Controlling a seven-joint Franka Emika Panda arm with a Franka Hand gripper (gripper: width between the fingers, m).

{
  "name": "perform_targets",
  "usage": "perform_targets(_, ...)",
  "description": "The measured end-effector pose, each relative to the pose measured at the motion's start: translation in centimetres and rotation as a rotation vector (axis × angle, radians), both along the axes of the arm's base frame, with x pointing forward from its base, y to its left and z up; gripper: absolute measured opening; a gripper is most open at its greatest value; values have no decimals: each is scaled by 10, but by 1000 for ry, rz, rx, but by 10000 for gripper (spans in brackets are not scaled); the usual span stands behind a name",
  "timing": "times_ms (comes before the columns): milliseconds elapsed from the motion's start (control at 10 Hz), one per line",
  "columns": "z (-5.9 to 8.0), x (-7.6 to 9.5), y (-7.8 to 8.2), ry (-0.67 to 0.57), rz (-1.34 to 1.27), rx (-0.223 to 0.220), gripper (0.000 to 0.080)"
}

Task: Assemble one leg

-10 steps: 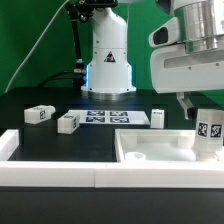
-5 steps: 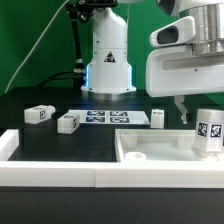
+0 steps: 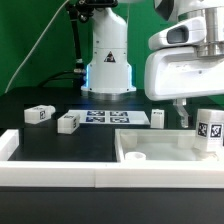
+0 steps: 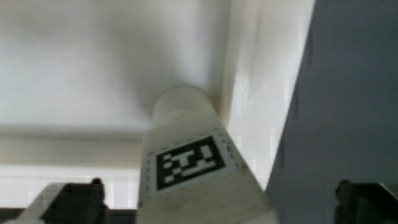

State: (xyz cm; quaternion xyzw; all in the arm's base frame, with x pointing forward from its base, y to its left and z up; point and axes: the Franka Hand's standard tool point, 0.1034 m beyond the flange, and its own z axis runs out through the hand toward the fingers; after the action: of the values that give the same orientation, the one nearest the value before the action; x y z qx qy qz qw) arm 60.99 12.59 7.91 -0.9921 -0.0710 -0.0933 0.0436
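Observation:
One leg (image 3: 209, 131), a small white block with a square tag, stands upright in the near right corner of the large flat white rimmed piece (image 3: 150, 150). My gripper (image 3: 191, 113) hangs just above and beside it. In the wrist view the leg (image 4: 196, 165) rises between my two dark fingertips (image 4: 71, 203), which stand wide apart and do not touch it. The gripper (image 4: 217, 206) is open and holds nothing. Three more legs lie on the black table: two at the exterior view's left (image 3: 40, 114) (image 3: 68, 122) and one (image 3: 158, 118) near the middle.
The marker board (image 3: 110, 118) lies flat between the loose legs. The robot's white base (image 3: 107, 62) stands behind it. A white raised barrier (image 3: 50, 176) runs along the front and up the exterior view's left side.
My gripper has shifted a little lower. The upright leg and the loose legs have not moved.

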Motion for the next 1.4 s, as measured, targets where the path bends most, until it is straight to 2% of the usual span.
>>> perform_targets(300,3,4,-6,-10,233,-53,649)
perform_targets(600,3,4,-7,-8,231,-53,649)
perform_targets(800,3,4,-7,-8,231,-53,382)
perform_targets(900,3,4,-7,-8,224,-52,382)
perform_targets(1000,3,4,-7,-6,201,-48,291)
perform_targets(1200,3,4,-8,-2,161,-37,291)
perform_targets(1300,2,5,-8,12,14,-2,291)
perform_targets(1400,2,6,-9,13,-66,12,291)
